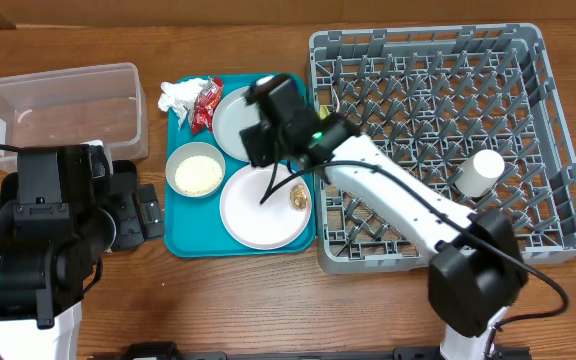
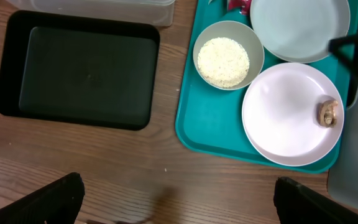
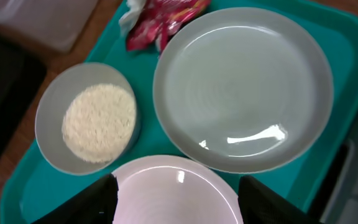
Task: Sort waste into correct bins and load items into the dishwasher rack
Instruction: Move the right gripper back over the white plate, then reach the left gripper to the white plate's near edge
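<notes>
Right gripper (image 3: pixel 176 182) hangs with fingers spread, nothing pinched, right over the grey-blue plate. The white-pink plate lies at its six o'clock, so this arm is nearer to both. Left gripper (image 2: pixel 179 205) gapes empty, black tray (image 2: pixel 79 71) at its eleven o'clock. Grey bowl (image 3: pixel 47 127) holds rice grains (image 3: pixel 98 121). A brown morsel (image 2: pixel 328 113) sits at the white-pink plate's three o'clock, and a white cup (image 1: pixel 486 170) stands in the rack (image 1: pixel 553 120).

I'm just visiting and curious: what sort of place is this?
Probably a robot test bench staged as a dish-clearing station: a dishwasher rack, a teal tray holding a bowl of rice, and a clear tub on a wooden table.
</notes>
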Robot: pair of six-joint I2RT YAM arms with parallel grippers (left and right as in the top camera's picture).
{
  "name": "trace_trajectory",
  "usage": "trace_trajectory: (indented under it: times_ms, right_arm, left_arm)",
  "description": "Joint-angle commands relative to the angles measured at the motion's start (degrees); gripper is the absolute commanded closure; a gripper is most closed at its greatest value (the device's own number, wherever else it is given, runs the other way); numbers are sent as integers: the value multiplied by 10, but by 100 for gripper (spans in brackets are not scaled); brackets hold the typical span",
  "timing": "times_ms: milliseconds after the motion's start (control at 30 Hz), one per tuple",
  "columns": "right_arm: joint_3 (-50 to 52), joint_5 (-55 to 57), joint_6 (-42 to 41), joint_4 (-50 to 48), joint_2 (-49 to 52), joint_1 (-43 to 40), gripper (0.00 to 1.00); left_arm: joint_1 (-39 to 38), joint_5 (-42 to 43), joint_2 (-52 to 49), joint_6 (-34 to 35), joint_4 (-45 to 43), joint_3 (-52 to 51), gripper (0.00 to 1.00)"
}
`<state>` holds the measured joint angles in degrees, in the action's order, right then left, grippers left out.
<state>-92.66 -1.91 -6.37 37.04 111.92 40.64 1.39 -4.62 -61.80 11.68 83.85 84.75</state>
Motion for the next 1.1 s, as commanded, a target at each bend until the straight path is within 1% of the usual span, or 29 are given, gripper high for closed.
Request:
trace_trajectory:
  times_ms: [0, 100, 200, 267, 333, 433, 567, 600, 667, 733, 833, 867, 933, 1000, 1067]
  right_arm:
    - [-3, -8, 112, -19, 26, 6, 34]
    - [-3, -8, 181, -53, 59, 6, 35]
    - [-3, -8, 226, -78, 75, 6, 35]
    - [-3, -8, 245, -94, 78, 6, 35]
    - [-3, -7, 245, -102, 78, 5, 35]
    - [-3, -7, 209, -70, 78, 4, 35]
    - [-6, -8, 118, 19, 72, 14, 35]
    - [-8, -8, 108, 34, 70, 17, 35]
    - [-8, -15, 92, 63, 62, 27, 34]
    - [-8, -45, 91, 78, 54, 39, 34]
    - [-8, -47, 76, 97, 53, 51, 32]
    - [-8, -65, 63, 114, 53, 56, 32]
    - [-8, -91, 60, 130, 53, 63, 32]
    - [-8, -76, 32, 137, 53, 66, 32]
    - [-8, -93, 31, 140, 53, 66, 32]
  left_arm:
    - [1, -7, -1, 3, -1, 9, 0]
    - [1, -7, -1, 3, -1, 9, 0]
    - [1, -7, -1, 3, -1, 9, 0]
    - [1, -7, -1, 3, -1, 9, 0]
    - [1, -7, -1, 3, -1, 9, 0]
    - [1, -7, -1, 3, -1, 9, 0]
    - [1, -7, -1, 3, -1, 9, 0]
    - [1, -7, -1, 3, -1, 9, 0]
    - [1, -7, -1, 3, -1, 9, 0]
    - [1, -7, -1, 3, -1, 9, 0]
    - [1, -7, -1, 3, -1, 9, 0]
    - [1, -7, -1, 3, -1, 9, 0]
    - [1, -7, -1, 3, -1, 9, 0]
    - [1, -7, -1, 3, -1, 9, 0]
    - [1, -7, -1, 3, -1, 9, 0]
